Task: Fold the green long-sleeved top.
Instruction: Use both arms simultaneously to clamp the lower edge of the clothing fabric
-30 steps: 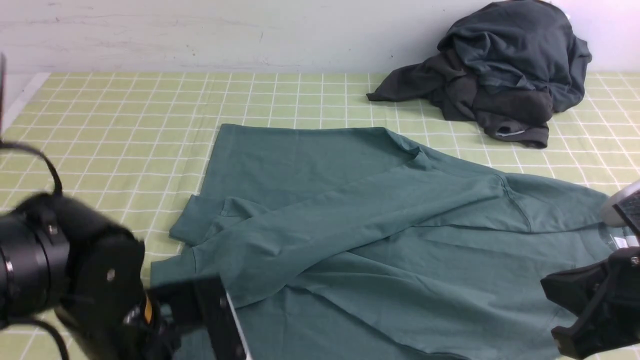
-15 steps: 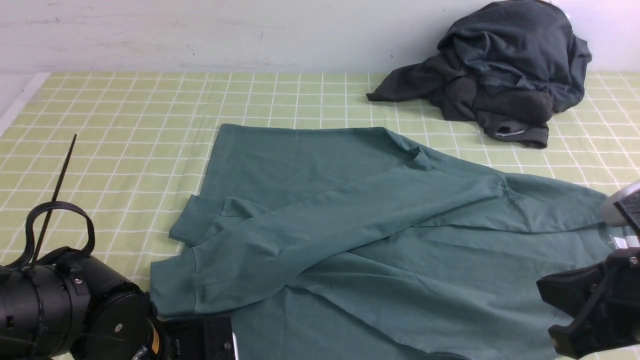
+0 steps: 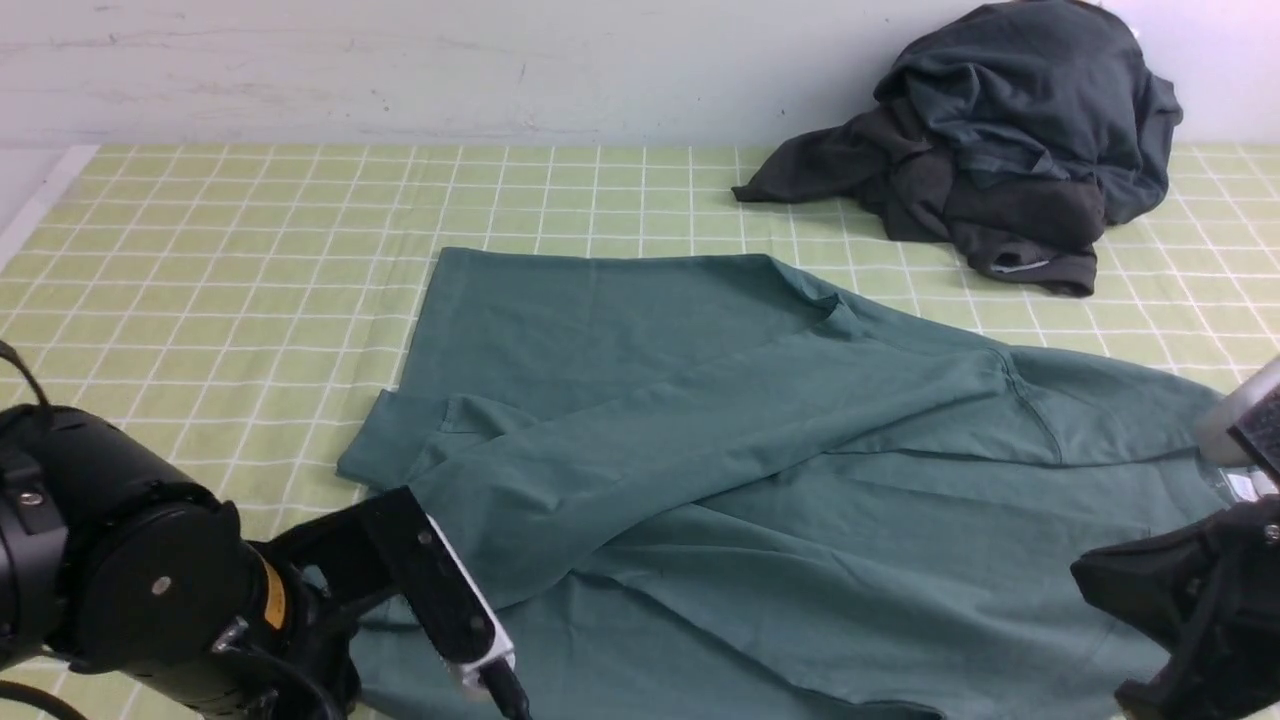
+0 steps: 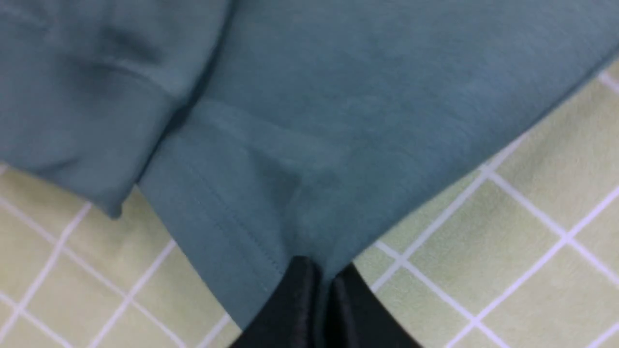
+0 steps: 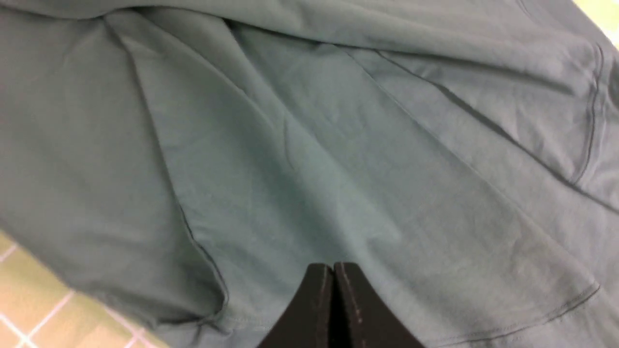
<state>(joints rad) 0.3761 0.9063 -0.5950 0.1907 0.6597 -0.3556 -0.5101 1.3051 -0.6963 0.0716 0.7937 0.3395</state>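
Observation:
The green long-sleeved top (image 3: 760, 470) lies spread over the checked cloth, one sleeve folded across its body toward the left. In the left wrist view my left gripper (image 4: 321, 270) is shut on the green top's (image 4: 309, 121) hem corner, with cloth pinched between the black fingers. Seen from the front, that gripper (image 3: 492, 678) sits at the top's near left corner. My right gripper (image 5: 332, 267) is shut on nothing above the top's near right side, and the fabric (image 5: 309, 159) lies flat below its tips. The right arm (image 3: 1190, 600) hangs over the top's right side in the front view.
A dark charcoal garment (image 3: 1000, 140) is heaped at the back right against the wall. The yellow-green checked tablecloth (image 3: 220, 260) covers the table. The table's left edge (image 3: 30, 215) shows at the far left.
My left arm dipped low, then came up at the top's near left corner, and its gripper went from open to shut on the hem. The right arm barely moved.

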